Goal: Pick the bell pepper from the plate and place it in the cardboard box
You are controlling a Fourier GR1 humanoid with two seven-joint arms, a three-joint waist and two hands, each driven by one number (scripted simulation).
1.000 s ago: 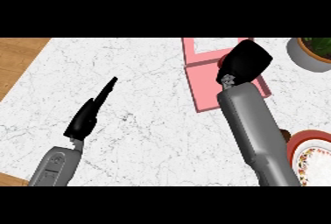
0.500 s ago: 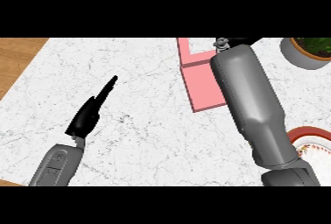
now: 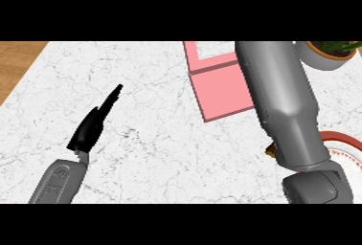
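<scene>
Left: my left hand (image 3: pixel 93 125) rests open, fingers straight, above the counter (image 3: pixel 155 162). Centre: pink box (image 3: pixel 220 93), partly covered by my right forearm (image 3: pixel 279 95). The right hand lies beyond the upper edge, so I cannot tell its grip. Right: plate (image 3: pixel 342 142). The bell pepper shows nowhere. I judge the placing is under way but unconfirmed.

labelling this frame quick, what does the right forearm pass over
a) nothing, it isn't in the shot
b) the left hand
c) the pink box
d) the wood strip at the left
C: the right forearm runs up across the right side of the pink box and out past the view's top, well apart from the left hand.
</scene>
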